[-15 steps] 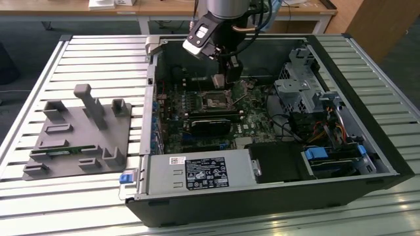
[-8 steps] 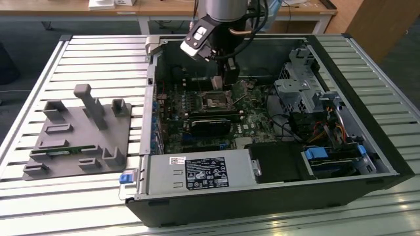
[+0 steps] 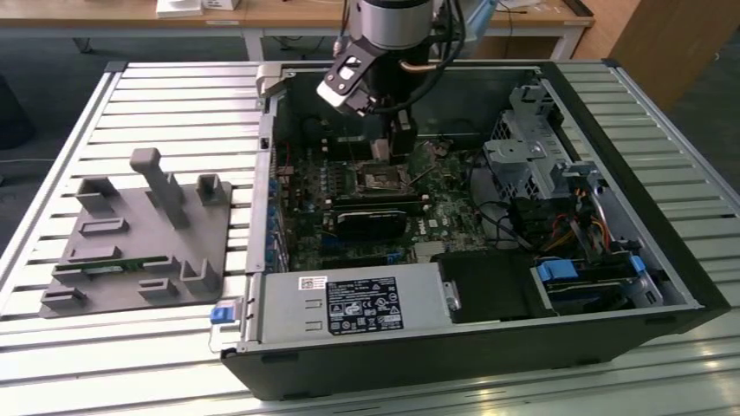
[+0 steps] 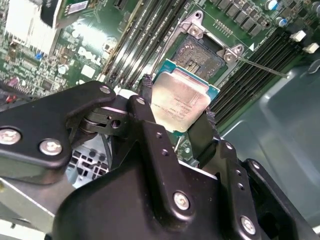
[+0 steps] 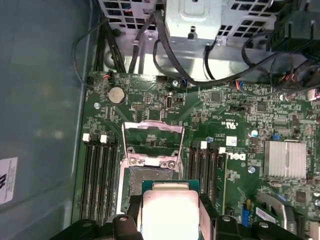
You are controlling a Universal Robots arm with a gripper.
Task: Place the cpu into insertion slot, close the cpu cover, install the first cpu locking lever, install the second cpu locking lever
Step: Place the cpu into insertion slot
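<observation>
Second wrist view: the gripper (image 4: pixel 177 107) has its black fingers (image 4: pixel 145 100) clamped on opposite edges of the cpu (image 4: pixel 182 102), which is held tilted in the air just beside the bare insertion slot (image 4: pixel 200 52). In the first wrist view the cpu cover (image 5: pixel 152 127) is swung open beyond the slot. In the exterior view the gripper hangs inside the open computer case (image 3: pixel 647 260) on the slatted table (image 3: pixel 69 113).
</observation>
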